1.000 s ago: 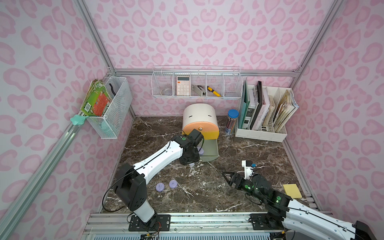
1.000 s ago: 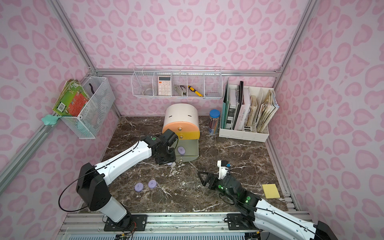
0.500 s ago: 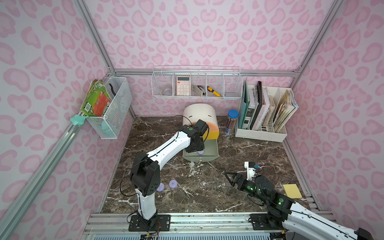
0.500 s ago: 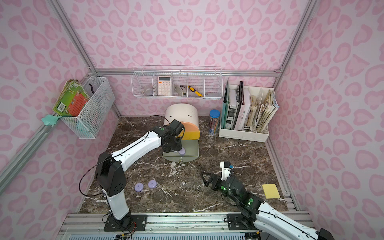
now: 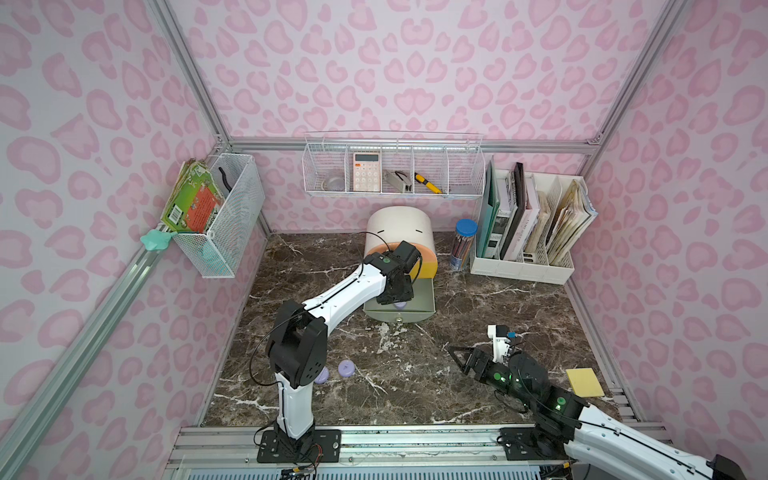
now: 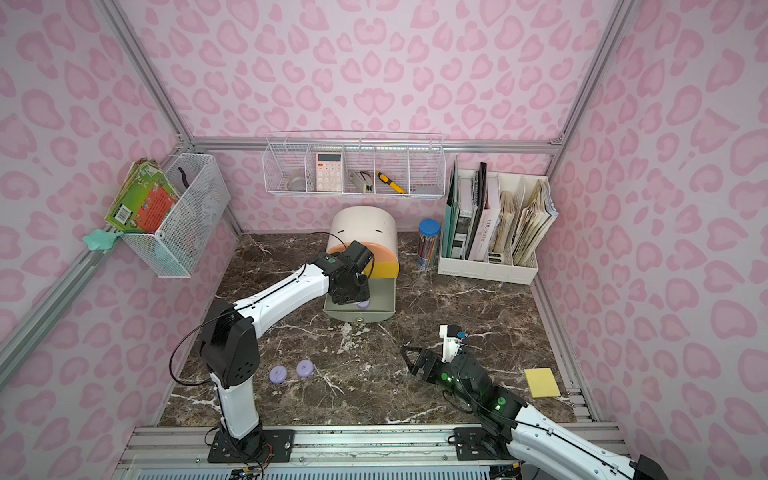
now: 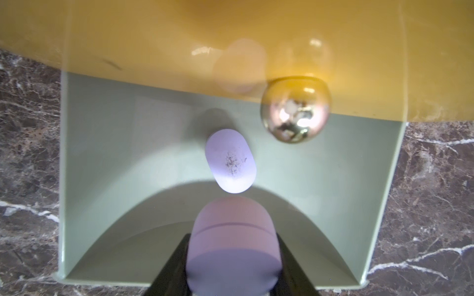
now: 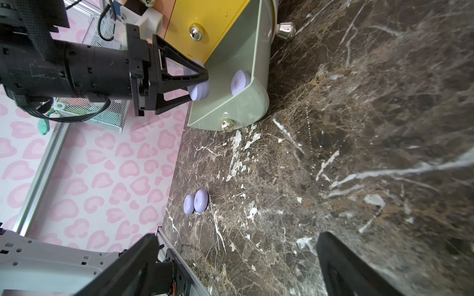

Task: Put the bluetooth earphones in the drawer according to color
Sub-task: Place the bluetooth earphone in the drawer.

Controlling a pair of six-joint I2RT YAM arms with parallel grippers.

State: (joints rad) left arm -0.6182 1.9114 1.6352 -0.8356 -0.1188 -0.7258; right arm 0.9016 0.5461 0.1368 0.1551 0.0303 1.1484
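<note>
Mid-frame, the left gripper (image 5: 398, 300) is clamping a lavender case (image 7: 232, 243) above the green drawer (image 7: 115, 153); releasing low, beside the case inside (image 7: 230, 160), is looking safest. The right gripper (image 5: 460, 360) is idling, jaws apart.

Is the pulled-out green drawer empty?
No, a lavender earphone case lies on the drawer floor, and the left tool holds a second case above.
</note>
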